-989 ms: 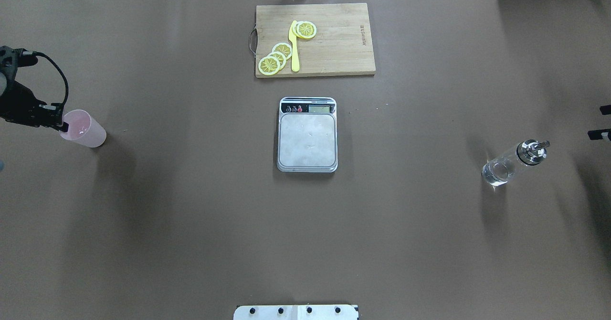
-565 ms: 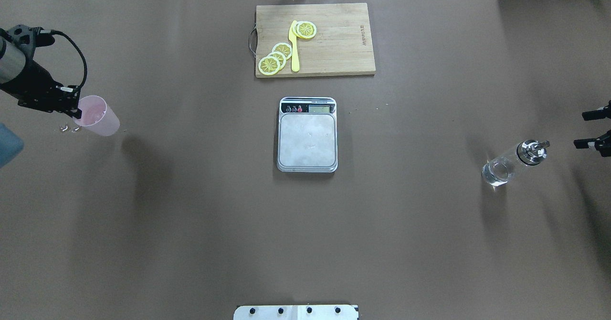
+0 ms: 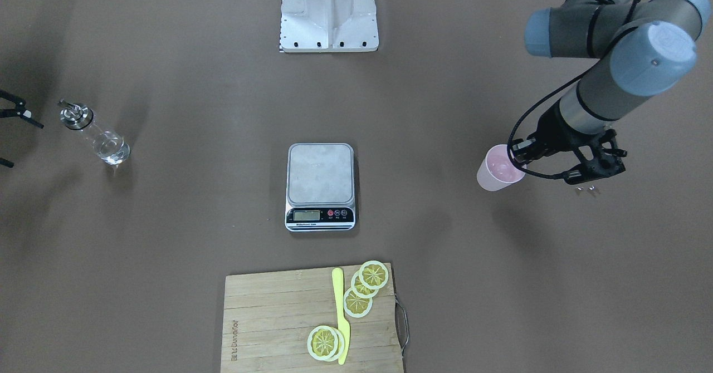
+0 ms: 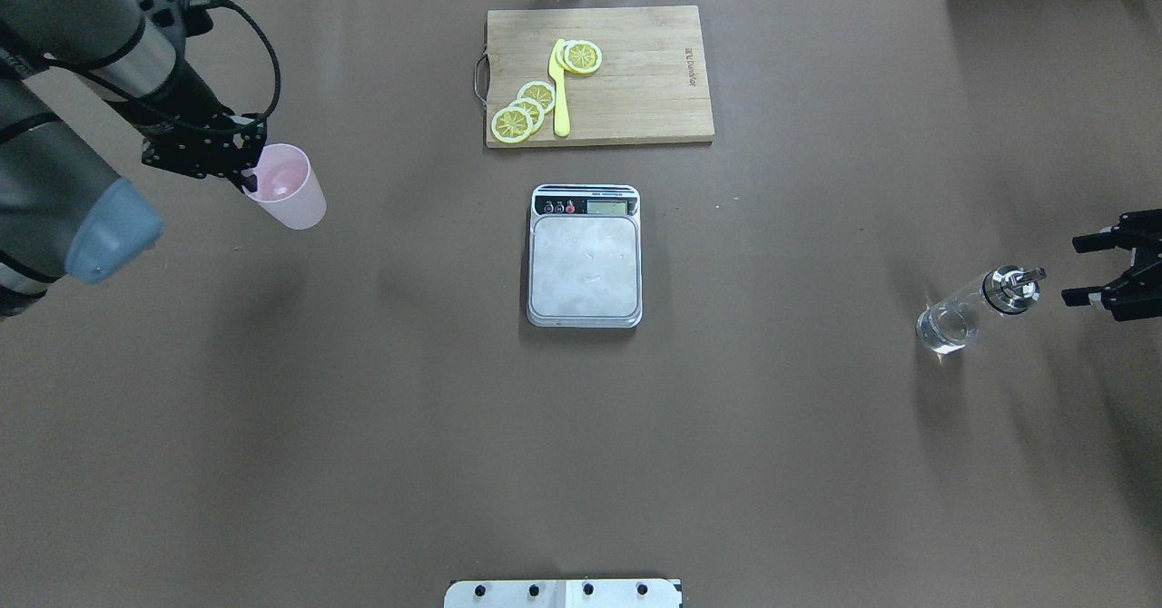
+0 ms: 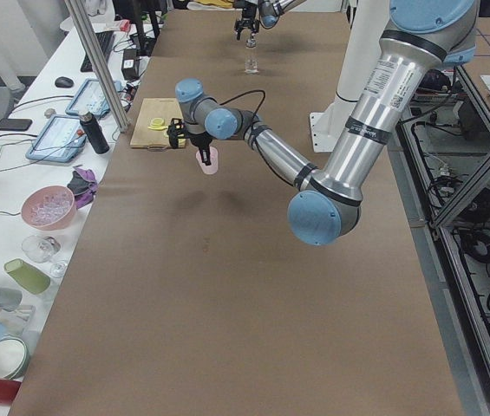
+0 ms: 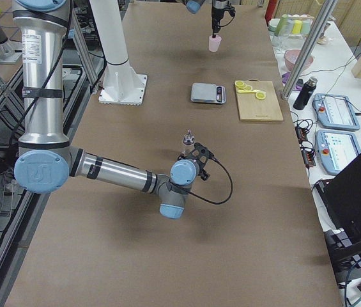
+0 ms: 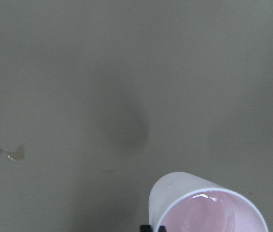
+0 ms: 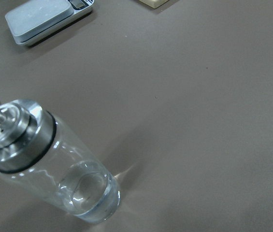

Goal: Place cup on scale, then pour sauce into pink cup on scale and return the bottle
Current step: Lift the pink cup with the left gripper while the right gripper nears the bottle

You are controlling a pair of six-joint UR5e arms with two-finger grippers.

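- Front-facing view: the left pincer (image 3: 517, 155) is clamped on the rim of the pink cup (image 3: 497, 171), which seems clear of the table (image 3: 445, 94); the kitchen scale (image 3: 320, 173) lies well apart, beyond the pincer's cup side, so carry the cup upright and lower it onto the platform's middle
- Overhead view: the left wrist turns down over the cup; the right pincer (image 4: 1080, 270) is spread apart, with the glass bottle (image 4: 967, 310) just ahead of it, untouched
- Left side view: the near arm reaches long, and the cup hangs under its pincer
- Right side view: the near forearm runs low, with the bottle just before its pincer
- Left wrist view: the cup looks empty
- Right wrist view: clear sauce (image 8: 85, 193) sits low in the bottle, and the scale is far ahead
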